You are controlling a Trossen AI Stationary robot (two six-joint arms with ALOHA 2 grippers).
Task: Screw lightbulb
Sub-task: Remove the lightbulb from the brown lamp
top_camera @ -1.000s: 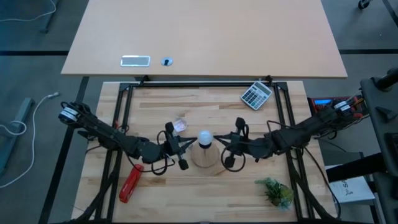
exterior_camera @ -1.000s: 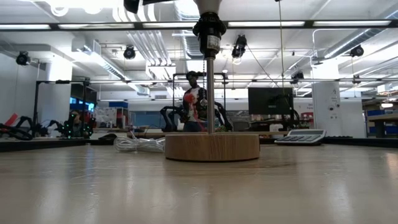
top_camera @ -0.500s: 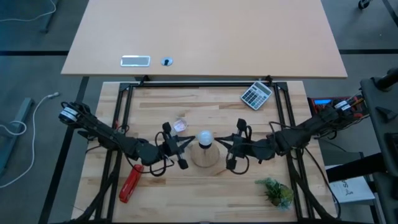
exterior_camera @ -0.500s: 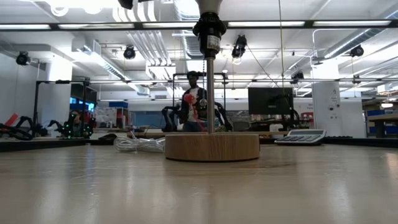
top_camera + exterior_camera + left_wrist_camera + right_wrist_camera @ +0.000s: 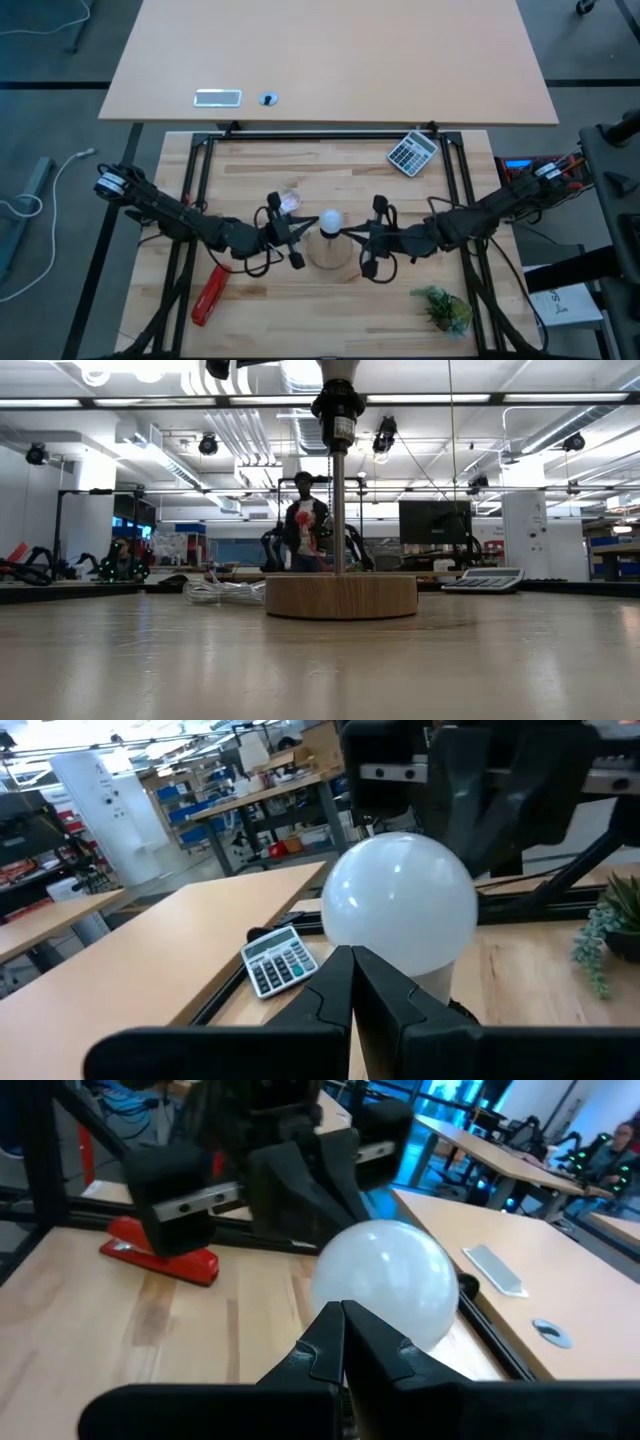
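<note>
The white lightbulb sits upright on top of a lamp stand: a black socket on a thin post over the round wooden disc. My left gripper is shut, level at the bulb's left side; in its wrist view the bulb fills the space right behind the fingertips. My right gripper is shut, level at the bulb's right side, with the bulb right behind its tips. My left gripper's shut fingertips point level from the table's left at the bulb's lower half; I cannot tell whether they touch it. My right gripper's shut fingertips point level from the table's right at the bulb's lower half; I cannot tell whether they touch it.
A red stapler lies near the front left, a clear plastic scrap behind the left gripper, a calculator at the far right, and a small green plant at the front right. A person stands far off in the room.
Both grippers drew back a little from the bulb and then came in again toward it, staying shut and level. The bulb and stand have kept still.
</note>
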